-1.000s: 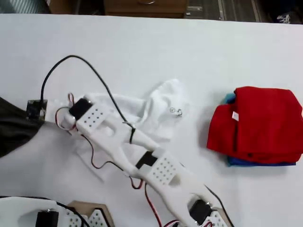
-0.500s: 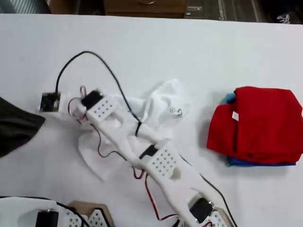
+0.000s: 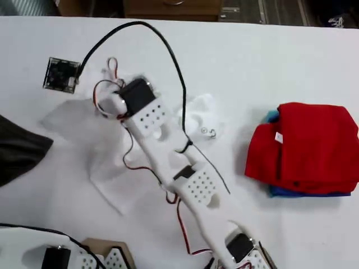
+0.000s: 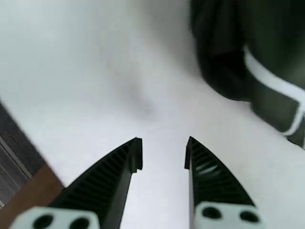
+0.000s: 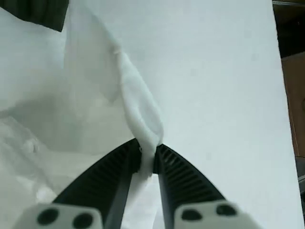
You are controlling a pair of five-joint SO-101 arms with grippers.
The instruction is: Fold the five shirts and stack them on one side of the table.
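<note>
Right wrist view: white shirt fold tight in right gripper.

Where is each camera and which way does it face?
High view: fixed overhead, looking down at the table; right arm extends over it.
Left wrist view: wrist-mounted, facing black shirt; open left gripper.
Right wrist view: wrist-mounted, facing white shirt pinched in right gripper.
Shared by high and right wrist: the white shirt.

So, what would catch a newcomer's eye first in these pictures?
The red shirt, folded on a blue shirt at the right of the table, stands out most. Next, the right gripper is shut on a fold of the white shirt mid-table, with a dark shirt at the left edge.
</note>
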